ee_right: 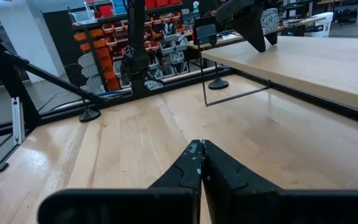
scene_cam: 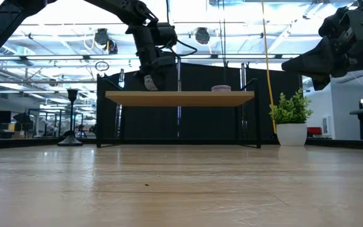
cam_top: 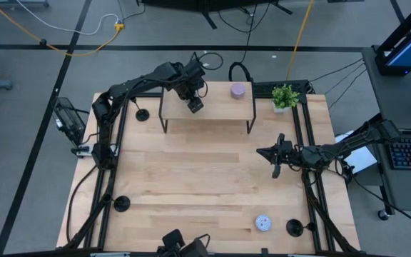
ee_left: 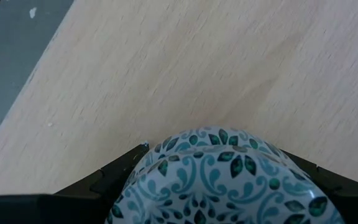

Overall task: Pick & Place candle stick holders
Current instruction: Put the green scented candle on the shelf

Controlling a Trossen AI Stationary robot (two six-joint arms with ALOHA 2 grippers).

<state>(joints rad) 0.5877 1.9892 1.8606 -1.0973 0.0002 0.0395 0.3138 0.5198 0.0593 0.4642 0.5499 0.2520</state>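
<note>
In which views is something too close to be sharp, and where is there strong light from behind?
Left wrist view: the patterned puck between the left gripper's fingers fills the bottom of the picture, close and slightly soft. Low view: bright ceiling lights behind leave the small raised table and both arms as dark shapes, and the near tabletop is blurred. Right wrist view: the shut fingers are near and soft.

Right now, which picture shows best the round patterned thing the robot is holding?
The left wrist view: the patterned puck fills its bottom middle, white with teal leaves, between the left gripper's fingers. The high view shows only a pale speck over the small shelf. The low and right wrist views show it small and far off.
</note>
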